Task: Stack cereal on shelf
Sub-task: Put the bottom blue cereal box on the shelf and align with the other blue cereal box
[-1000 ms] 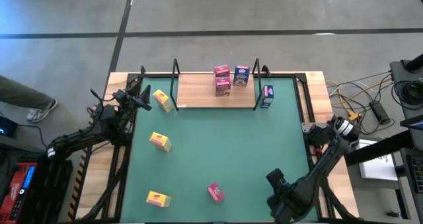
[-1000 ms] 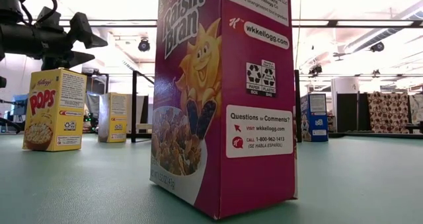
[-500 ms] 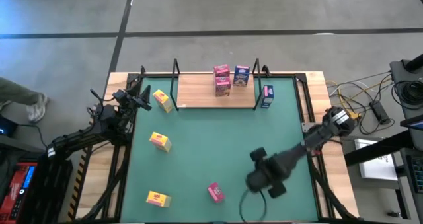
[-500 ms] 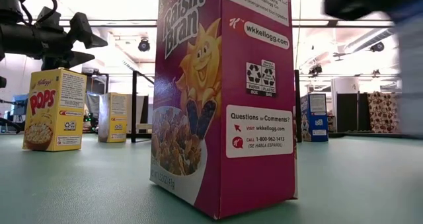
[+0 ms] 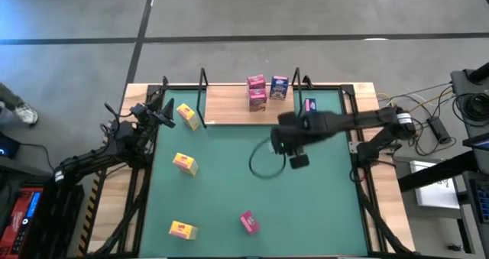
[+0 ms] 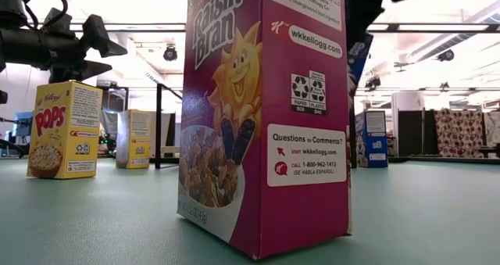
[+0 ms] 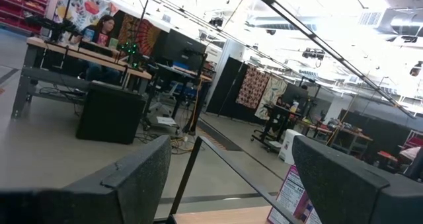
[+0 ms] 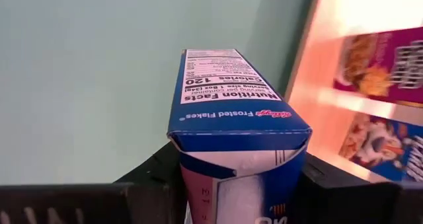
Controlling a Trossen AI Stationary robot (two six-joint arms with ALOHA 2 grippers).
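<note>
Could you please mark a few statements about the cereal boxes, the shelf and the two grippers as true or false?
1. The right gripper is shut on a blue cereal box. True.
2. The shelf holds only yellow boxes. False: it holds two pink boxes and one blue box; the yellow ones are on the green table.
3. The left gripper is open and holds nothing. True.
4. Three yellow boxes are on the table. True.
5. The pink box at the table's near edge lies on the shelf. False: it stands on the green table, far from the shelf.
</note>
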